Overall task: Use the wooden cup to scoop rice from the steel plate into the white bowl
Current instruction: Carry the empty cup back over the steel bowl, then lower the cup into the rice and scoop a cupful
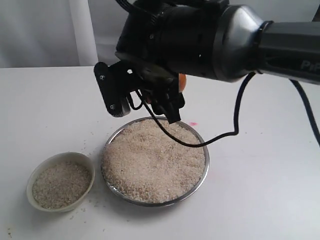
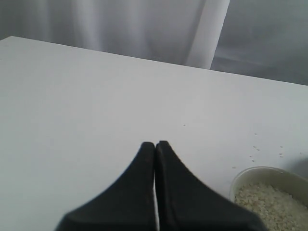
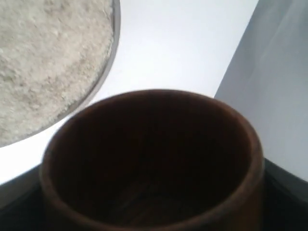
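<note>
right gripper point(image 1: 173, 102) pinching empty wooden cup point(image 3: 154, 159) by steel plate point(image 1: 155, 204) rim | left gripper point(image 2: 155, 147) jaws pressed together | risk: dig near edge pushes rice point(image 1: 155, 162) over rim

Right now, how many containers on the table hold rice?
2: the wide shiny steel plate at centre; the small white bowl left of it in the exterior view. The arm may hide others.

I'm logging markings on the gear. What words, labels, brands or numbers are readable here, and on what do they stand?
"P…": white lettering on the right arm, cut off by the picture's edge; only the first letter reads for sure.
No text shows on the plate, bowl, cup or table.
</note>
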